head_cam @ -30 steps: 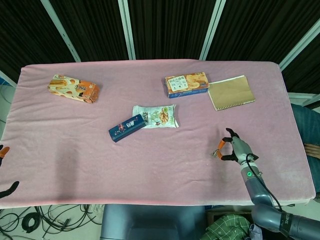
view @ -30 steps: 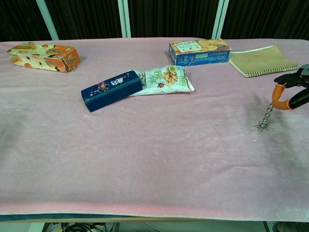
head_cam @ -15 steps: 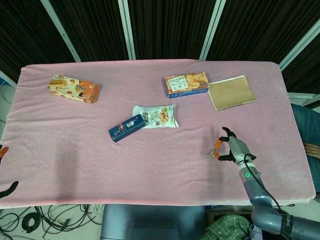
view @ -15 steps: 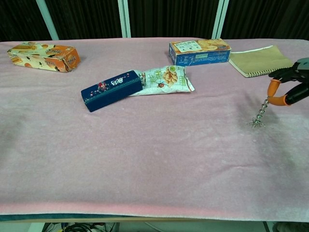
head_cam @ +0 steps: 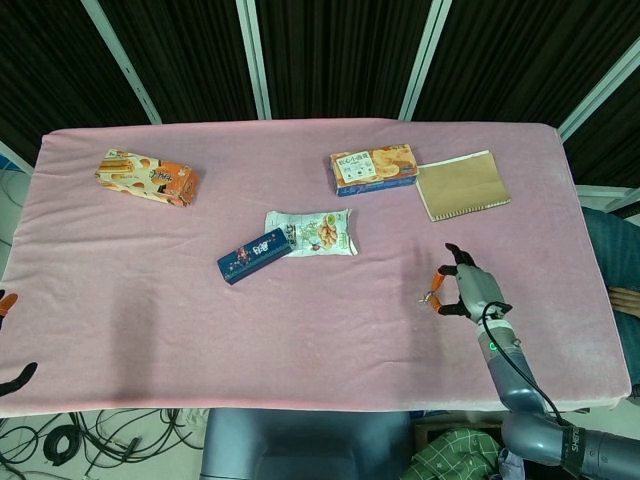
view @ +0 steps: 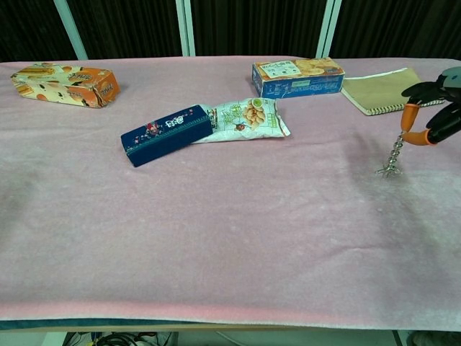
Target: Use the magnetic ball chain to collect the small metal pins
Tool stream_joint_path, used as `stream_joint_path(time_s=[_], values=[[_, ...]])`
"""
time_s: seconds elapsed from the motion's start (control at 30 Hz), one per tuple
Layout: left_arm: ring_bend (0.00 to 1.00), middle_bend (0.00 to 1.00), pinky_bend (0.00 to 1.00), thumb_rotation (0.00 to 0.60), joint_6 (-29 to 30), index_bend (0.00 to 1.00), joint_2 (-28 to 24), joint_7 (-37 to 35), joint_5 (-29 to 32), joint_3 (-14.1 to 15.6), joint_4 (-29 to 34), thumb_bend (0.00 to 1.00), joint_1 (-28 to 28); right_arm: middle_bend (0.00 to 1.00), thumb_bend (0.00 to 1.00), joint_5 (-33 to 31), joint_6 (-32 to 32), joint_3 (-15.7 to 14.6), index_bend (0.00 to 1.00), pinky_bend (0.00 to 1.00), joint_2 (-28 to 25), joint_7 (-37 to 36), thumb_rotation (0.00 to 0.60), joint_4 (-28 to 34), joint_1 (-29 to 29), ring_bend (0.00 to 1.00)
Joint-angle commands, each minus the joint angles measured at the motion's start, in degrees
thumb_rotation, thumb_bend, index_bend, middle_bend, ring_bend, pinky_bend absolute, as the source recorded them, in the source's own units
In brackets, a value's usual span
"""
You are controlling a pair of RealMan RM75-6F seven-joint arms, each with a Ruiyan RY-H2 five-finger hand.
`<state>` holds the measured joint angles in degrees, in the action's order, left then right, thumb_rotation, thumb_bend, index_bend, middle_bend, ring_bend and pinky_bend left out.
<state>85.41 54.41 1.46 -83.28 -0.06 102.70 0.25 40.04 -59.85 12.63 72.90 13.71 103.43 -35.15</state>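
My right hand (head_cam: 468, 290) hovers over the pink cloth at the right side and pinches the top of a short magnetic ball chain (view: 395, 150) between orange-tipped fingers (view: 408, 120). The chain hangs down from the hand (view: 434, 113). A small cluster of metal pins (view: 387, 171) clings to its lower end, at or just above the cloth. In the head view the chain (head_cam: 428, 293) shows as a tiny silver speck left of the hand. Of my left hand (head_cam: 8, 345) only spread fingertips show at the lower left edge, off the table and holding nothing.
A brown notebook (head_cam: 462, 184) and a biscuit box (head_cam: 373, 167) lie beyond the right hand. Mid-table are a snack packet (head_cam: 312, 232) and a dark blue box (head_cam: 254, 255). An orange snack box (head_cam: 146, 177) sits far left. The table's right edge (head_cam: 600, 300) is close to the hand.
The right hand first slid slightly left, then moved away from me and rose a little, carrying the chain and its pin cluster along. The left hand has not moved.
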Motion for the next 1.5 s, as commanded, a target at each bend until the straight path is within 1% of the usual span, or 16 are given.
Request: stream_joint_path(time_s=[0.03, 0.43, 0.67, 0.93, 1.5], values=[[0.0, 0.01, 0.0, 0.6, 0.0, 0.07, 0.0, 0.0, 0.0, 0.0, 0.0, 0.22, 0.0, 0.0, 0.39, -0.1, -1.1, -0.4, 0.6, 0.2, 0.6, 1.9, 0.6, 0.5, -0.8, 0.02], [0.0, 0.01, 0.0, 0.6, 0.1, 0.07, -0.1, -0.3, 0.0, -0.1, -0.1, 0.22, 0.0, 0.0, 0.39, -1.9, -2.3, -0.7, 0.6, 0.2, 3.6, 6.8, 0.6, -0.3, -3.1, 0.02], [0.0, 0.01, 0.0, 0.6, -0.1, 0.07, -0.1, -0.4, 0.0, 0.0, -0.2, 0.22, 0.0, 0.0, 0.39, -3.2, -2.3, -0.3, 0.6, 0.2, 4.5, 7.5, 0.6, -0.2, -3.7, 0.02], [0.0, 0.01, 0.0, 0.6, -0.1, 0.07, -0.1, -0.2, 0.0, 0.0, -0.1, 0.22, 0.0, 0.0, 0.39, -3.6, -2.3, -0.5, 0.6, 0.2, 5.3, 8.3, 0.6, -0.1, -4.3, 0.02], [0.0, 0.01, 0.0, 0.6, -0.1, 0.07, -0.2, -0.6, -0.1, 0.0, -0.2, 0.22, 0.0, 0.0, 0.39, -3.1, -3.1, -2.3, 0.6, 0.2, 7.5, 12.9, 0.6, -1.5, -5.9, 0.02]])
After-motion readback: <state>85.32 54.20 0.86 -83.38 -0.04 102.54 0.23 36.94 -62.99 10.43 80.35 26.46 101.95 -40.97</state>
